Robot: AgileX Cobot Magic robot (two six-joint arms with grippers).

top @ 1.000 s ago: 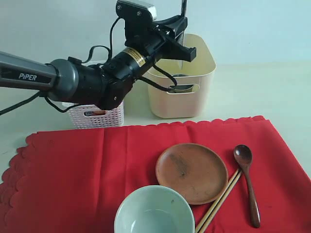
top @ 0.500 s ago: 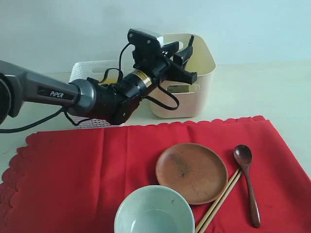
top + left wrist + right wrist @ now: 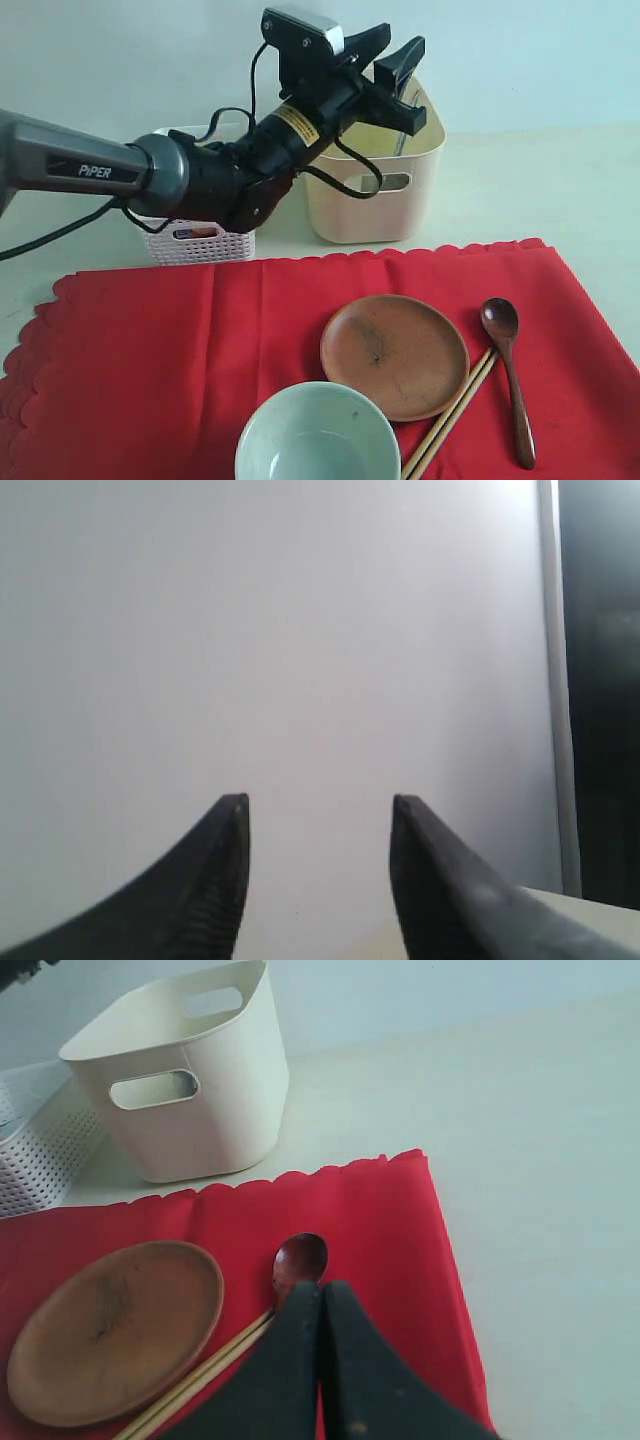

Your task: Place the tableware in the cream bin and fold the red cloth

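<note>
Tableware-loading step. Left gripper (image 3: 403, 40), jaws apart, empty, hung over cream bin (image 3: 428, 160), upper centre; right gripper (image 3: 320, 1288) closed. Plate (image 3: 395, 355), bowl (image 3: 318, 438), spoon (image 3: 512, 385), chopsticks (image 3: 452, 418) lay on red cloth (image 3: 150, 360), lower frame; next pickup called for descent.

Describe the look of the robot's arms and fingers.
The left arm is a grey tube lettered PiPER in white, with black joints, a yellow label band, looping black cables and a silver-topped camera box. The left fingers are black, tapered, ribbed inside. The right fingers are black and tapered; that arm is unseen.
</note>
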